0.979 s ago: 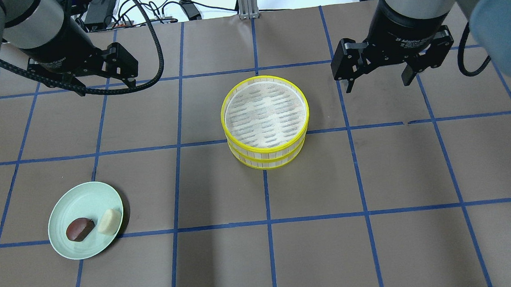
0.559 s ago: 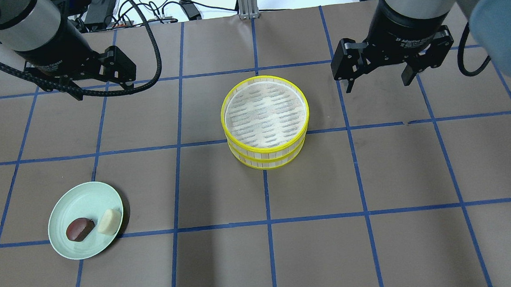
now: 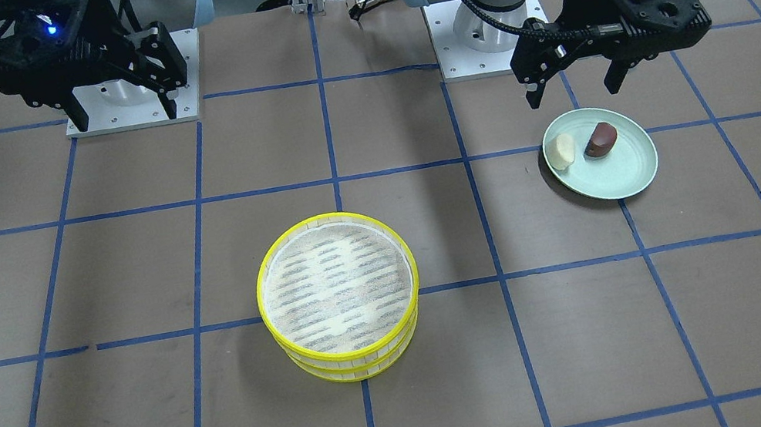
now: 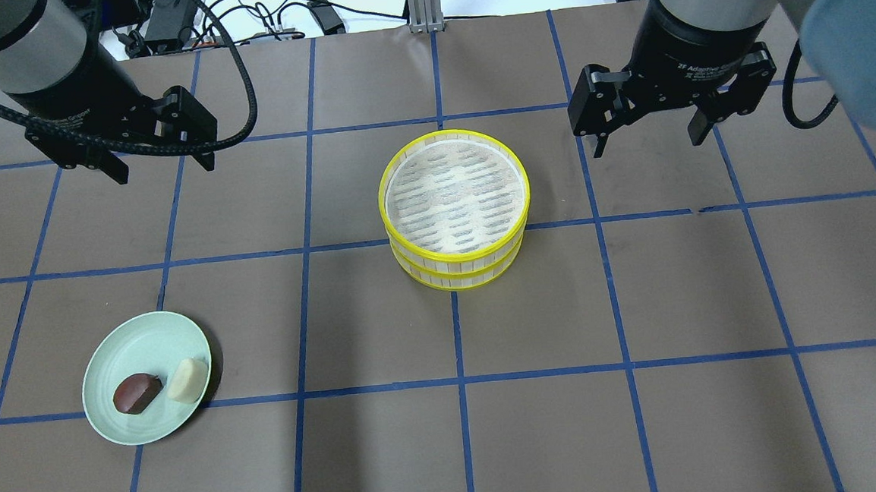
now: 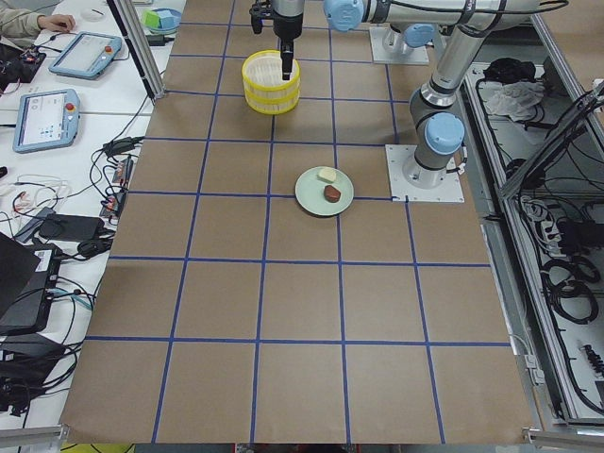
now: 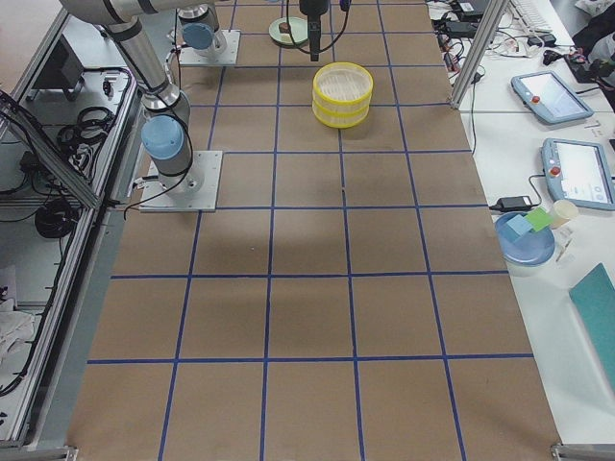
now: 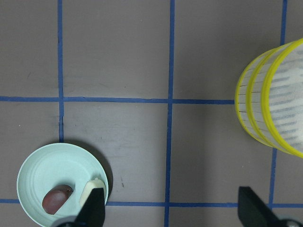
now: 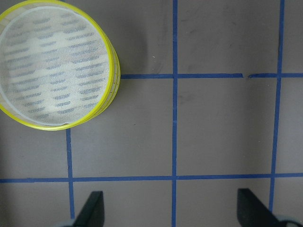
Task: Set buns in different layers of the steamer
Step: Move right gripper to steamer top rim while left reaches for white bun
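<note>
On the plate (image 4: 140, 344): pale bun (image 4: 188, 380) and brown bun (image 4: 137, 393) sit side by side, well below the left gripper (image 4: 163, 168) and off toward one fingertip, which half hides the pale one from the wrist camera.
Left gripper: fingers spread wide, nothing between them, hanging high.
Right gripper (image 4: 646, 142): wide apart too, empty, hanging high.
Steamer layers (image 4: 458, 264): stacked, sitting between the two grippers, lower than both, touching neither.
</note>
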You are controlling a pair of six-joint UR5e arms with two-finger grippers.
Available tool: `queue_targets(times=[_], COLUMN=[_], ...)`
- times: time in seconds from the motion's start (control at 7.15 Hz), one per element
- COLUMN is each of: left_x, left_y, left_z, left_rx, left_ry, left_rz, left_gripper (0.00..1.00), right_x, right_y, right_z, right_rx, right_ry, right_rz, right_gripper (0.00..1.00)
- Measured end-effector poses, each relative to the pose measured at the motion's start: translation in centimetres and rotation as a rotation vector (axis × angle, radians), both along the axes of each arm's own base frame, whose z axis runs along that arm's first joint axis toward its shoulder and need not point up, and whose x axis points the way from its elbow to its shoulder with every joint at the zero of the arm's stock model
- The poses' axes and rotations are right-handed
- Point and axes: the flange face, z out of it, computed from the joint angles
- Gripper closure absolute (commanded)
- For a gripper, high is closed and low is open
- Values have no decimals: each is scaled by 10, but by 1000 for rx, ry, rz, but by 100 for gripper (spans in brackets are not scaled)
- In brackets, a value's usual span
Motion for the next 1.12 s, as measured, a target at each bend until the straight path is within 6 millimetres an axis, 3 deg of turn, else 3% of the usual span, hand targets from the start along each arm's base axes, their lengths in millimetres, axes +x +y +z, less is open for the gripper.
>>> queue_targets(times=[0.28,0.56,0.7,0.84,1.12], left_x=[7,29,54,78,113], left_y=[1,3,5,9,22], left_z=[-2,-20,-44,-70,-122], left_rx=[18,84,136,186,279], left_ry=[-3,6,24,54,120], left_rz=[-55,-107,-160,-213,-260], left_gripper=[0,0,0,0,0], right_x=[6,26,41,52,63], right_y=[-35,-78,-94,-107,-123], right_z=[-23,-76,-112,-151,-207], right_rx=[21,36,39,38,47], right_ry=[-4,-8,-8,-9,-11], right_rz=[-49,-38,-26,-24,-27], right_gripper=[0,1,8,9,12])
